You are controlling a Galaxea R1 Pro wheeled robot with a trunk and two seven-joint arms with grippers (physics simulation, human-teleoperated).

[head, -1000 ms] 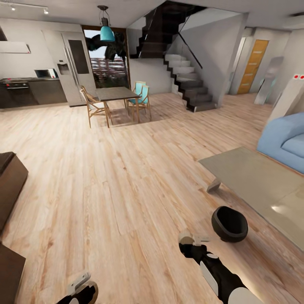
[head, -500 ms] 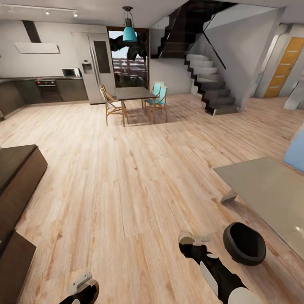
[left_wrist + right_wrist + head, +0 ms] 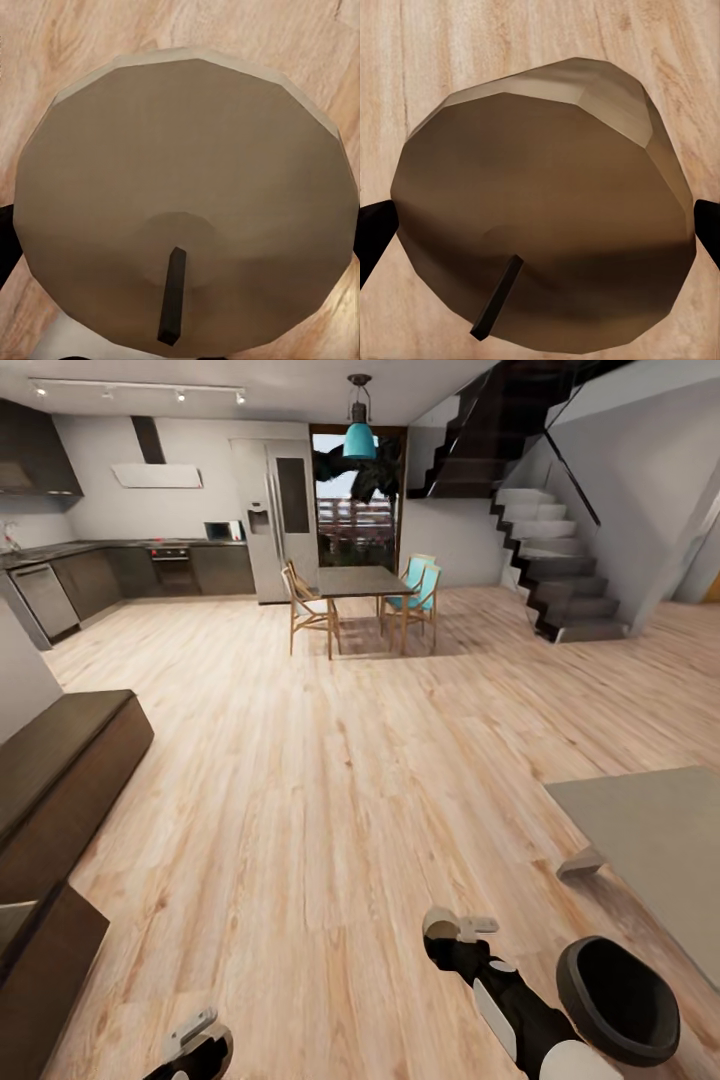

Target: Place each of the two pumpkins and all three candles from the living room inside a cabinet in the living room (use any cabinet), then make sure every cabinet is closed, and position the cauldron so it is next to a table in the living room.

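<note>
I hold both arms low and forward over the plank floor [image 3: 300, 780]. My left gripper [image 3: 190, 1032] clamps one candle [image 3: 184, 202]; my right gripper [image 3: 460, 927] clamps another candle [image 3: 544, 225], just beside the cauldron [image 3: 618, 1000].

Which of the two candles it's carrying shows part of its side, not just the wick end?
The candle in the right gripper; the left gripper's candle faces the camera flat-on.

Cabinet [image 3: 60, 780] stood left; table [image 3: 650, 840] right, cauldron [image 3: 618, 1000] on floor [image 3: 330, 760] before it, apparently just apart.
</note>
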